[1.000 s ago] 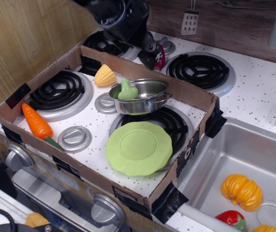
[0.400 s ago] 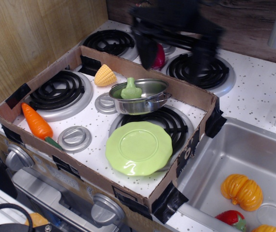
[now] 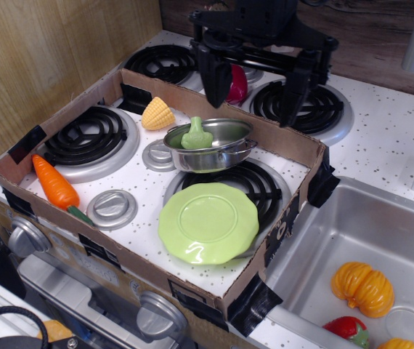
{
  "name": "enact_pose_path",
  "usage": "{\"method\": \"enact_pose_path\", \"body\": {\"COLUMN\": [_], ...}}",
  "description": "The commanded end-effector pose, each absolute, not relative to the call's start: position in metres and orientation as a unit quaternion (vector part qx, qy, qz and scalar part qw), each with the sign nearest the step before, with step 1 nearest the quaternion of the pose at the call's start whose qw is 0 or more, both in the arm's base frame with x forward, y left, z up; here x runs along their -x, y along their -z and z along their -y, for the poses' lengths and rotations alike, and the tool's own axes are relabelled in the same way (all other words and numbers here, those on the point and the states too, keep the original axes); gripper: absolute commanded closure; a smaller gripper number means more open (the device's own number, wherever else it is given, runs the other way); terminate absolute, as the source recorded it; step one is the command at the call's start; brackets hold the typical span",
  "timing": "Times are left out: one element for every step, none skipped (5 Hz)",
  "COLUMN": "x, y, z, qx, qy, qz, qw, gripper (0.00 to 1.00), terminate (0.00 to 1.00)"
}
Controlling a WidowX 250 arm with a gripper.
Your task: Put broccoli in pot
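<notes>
The pale-green broccoli (image 3: 195, 135) sits inside the shiny steel pot (image 3: 210, 145), at its left side, stem pointing up. The pot stands on the toy stove inside a cardboard frame, just behind the light-green plate (image 3: 208, 222). My black gripper (image 3: 253, 89) hangs above and behind the pot, over the back edge of the frame. Its two fingers are spread wide apart, and nothing is held between them.
A corn cob (image 3: 157, 114) lies left of the pot and a carrot (image 3: 54, 183) at the frame's left. A red toy (image 3: 237, 83) sits behind the gripper. The cardboard frame wall (image 3: 294, 142) rings the stove. The sink (image 3: 316, 247) at right holds an orange pumpkin (image 3: 364, 288).
The gripper has swung from the upper left to behind the pot and turned so both fingers hang open. The broccoli has settled more upright in the pot.
</notes>
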State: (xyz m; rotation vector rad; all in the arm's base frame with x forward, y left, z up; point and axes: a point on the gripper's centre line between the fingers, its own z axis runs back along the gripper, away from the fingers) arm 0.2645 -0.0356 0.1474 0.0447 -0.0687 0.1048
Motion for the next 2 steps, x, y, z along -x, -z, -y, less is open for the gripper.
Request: {"method": "enact_pose_path", "body": {"x": [-0.2770,-0.2770], "y": [-0.1649,-0.1649], "z": [0.0417,0.0417], "qx": [-0.019,-0.019], "qy": [-0.051,-0.051], "qz": [0.055,0.055], "qw": [0.997,0.997], "gripper": [0.00,0.00], "terminate": [0.00,1.00]}}
